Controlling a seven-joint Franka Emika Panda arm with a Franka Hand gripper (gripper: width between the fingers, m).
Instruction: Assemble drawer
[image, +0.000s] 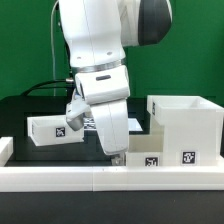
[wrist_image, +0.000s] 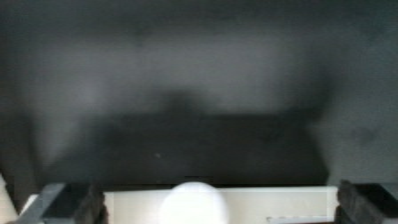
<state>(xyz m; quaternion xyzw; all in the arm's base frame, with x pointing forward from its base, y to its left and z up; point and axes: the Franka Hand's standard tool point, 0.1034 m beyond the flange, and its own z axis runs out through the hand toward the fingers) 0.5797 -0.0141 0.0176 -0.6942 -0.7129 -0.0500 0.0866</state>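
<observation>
We see the black table (image: 25, 108) closed along its front edge by a long white rail (image: 60, 178), and a short white stub sits at the front corner on the exterior view's left. The free room is mostly at the back: in the wrist view, bare dark surface stretches ahead of the fingers with nothing on it that we can make out. The front strip is crowded.

Near the front corner on the exterior view's right stands the box (image: 190, 125), white and open at the top. A low white open-topped drawer sticks out of its left side, close against the rail. A smaller white part (image: 45, 128) sits toward the exterior view's left, well apart from the box.

We find no readable writing. The only markings are square black-and-white tags (image: 187, 156), one each on the box front, the drawer and the small part, and their patterns are too small to tell apart.

Of the box's inside we see only white walls, since its floor is hidden from this angle.

The gripper (image: 118, 152) hangs low at the drawer's end, near the front edge. In the wrist view its fingers (wrist_image: 54, 205) stand wide, with a white piece and a rounded white knob (wrist_image: 192, 195) between them, so we see it gripping nothing
</observation>
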